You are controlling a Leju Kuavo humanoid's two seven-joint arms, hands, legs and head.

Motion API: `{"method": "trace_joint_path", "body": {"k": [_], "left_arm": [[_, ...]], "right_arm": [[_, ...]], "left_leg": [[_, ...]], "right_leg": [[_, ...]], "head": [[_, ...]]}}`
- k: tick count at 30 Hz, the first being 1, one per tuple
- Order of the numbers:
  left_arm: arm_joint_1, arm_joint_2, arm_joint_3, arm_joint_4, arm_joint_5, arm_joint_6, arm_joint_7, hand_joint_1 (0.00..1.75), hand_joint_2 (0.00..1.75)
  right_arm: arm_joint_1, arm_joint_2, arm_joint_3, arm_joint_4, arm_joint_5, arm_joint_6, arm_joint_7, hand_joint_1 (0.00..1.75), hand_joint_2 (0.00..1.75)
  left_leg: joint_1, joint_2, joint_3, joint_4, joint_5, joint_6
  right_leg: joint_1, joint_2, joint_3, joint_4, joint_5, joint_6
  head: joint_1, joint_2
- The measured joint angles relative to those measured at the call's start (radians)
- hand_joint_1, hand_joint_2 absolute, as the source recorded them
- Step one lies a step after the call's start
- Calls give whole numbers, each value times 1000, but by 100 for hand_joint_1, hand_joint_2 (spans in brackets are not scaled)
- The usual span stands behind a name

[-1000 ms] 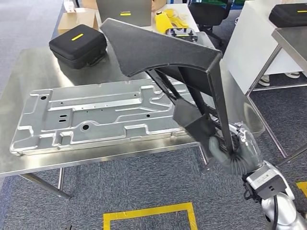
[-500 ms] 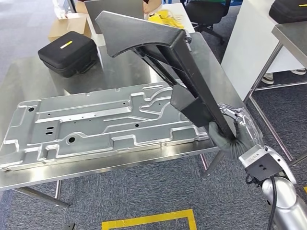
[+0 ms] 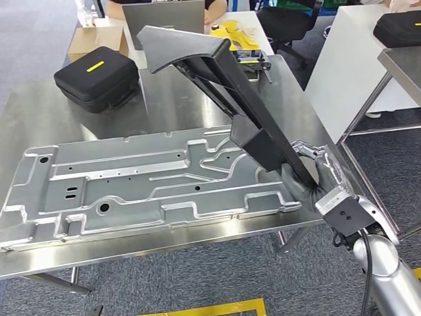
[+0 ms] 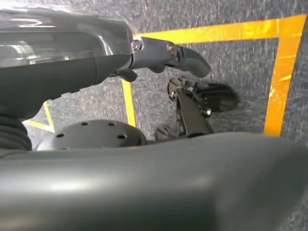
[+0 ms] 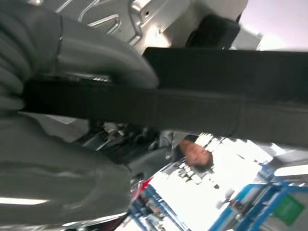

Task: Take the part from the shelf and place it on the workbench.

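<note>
The part (image 3: 238,85) is a long black bracket with a wide curved plate at its far end. It slants over the steel workbench (image 3: 173,105), with the plate end raised above the bench's back. My right hand (image 3: 310,181) grips its lower end at the bench's front right corner. The right wrist view shows the hand (image 5: 54,144) wrapped around the part's black bar (image 5: 218,106). A large pressed metal panel (image 3: 139,178) lies flat on the bench under the part. My left hand (image 4: 109,62) hangs over the floor, fingers apart and holding nothing.
A black case (image 3: 94,76) sits at the bench's back left, with a cardboard box (image 3: 97,39) and a yellow item (image 3: 238,33) behind it. A white table (image 3: 343,59) stands to the right. Yellow tape (image 4: 275,82) marks the carpet. A person (image 5: 196,151) is beyond the bench.
The view has shifted as I came closer to the bench. My right hand has carried the part forward, from in front of the bench edge to over its front right corner.
</note>
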Motion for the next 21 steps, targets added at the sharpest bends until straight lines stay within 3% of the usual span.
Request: {"method": "trace_joint_path", "body": {"k": [1, 3, 4, 7, 9, 14, 21], "left_arm": [[0, 0, 0, 0, 0, 0, 0, 0, 175], [-1, 0, 0, 0, 0, 0, 0, 0, 175], [-2, 0, 0, 0, 0, 0, 0, 0, 175], [-4, 1, -1, 0, -1, 0, 0, 0, 175], [-3, 1, -1, 0, -1, 0, -1, 0, 175], [-6, 2, -1, 0, -1, 0, -6, 0, 175], [-4, 2, -1, 0, -1, 0, -6, 0, 175]], "right_arm": [[0, 0, 2, 4, 0, 0, 1, 175, 175], [-1, -1, 4, 11, 0, 0, 1, 175, 175], [-2, -2, 5, 15, 0, 0, 1, 175, 175], [0, -4, 6, 22, 0, -1, 2, 175, 175], [3, -4, 6, 23, 1, -3, 2, 175, 175], [9, -3, 6, 25, 9, -12, 2, 175, 175], [21, -3, 2, 25, 28, -25, 1, 175, 175]], "left_leg": [[2, 0, 13, 1, -11, -5], [8, -1, 39, 7, -36, -19], [8, -2, 46, 12, -46, -26], [3, -2, 40, 23, -59, -39], [1, -2, 42, 21, -61, -38], [-4, -2, 48, 15, -57, -19], [-4, -2, 49, 14, -53, -19]], "right_leg": [[-2, -1, -5, -22, 39, 5], [-5, -2, 19, -123, 128, 13], [-4, -3, 33, -164, 154, 14], [0, 0, 47, -201, 135, -6], [-2, 1, 52, -205, 125, -15], [-6, 1, 55, -205, 122, -14], [-4, 2, 55, -206, 114, -25]], "head": [[0, 0], [0, 0], [1, 0], [0, 0], [-2, 0], [-3, 0], [-3, 0]]}}
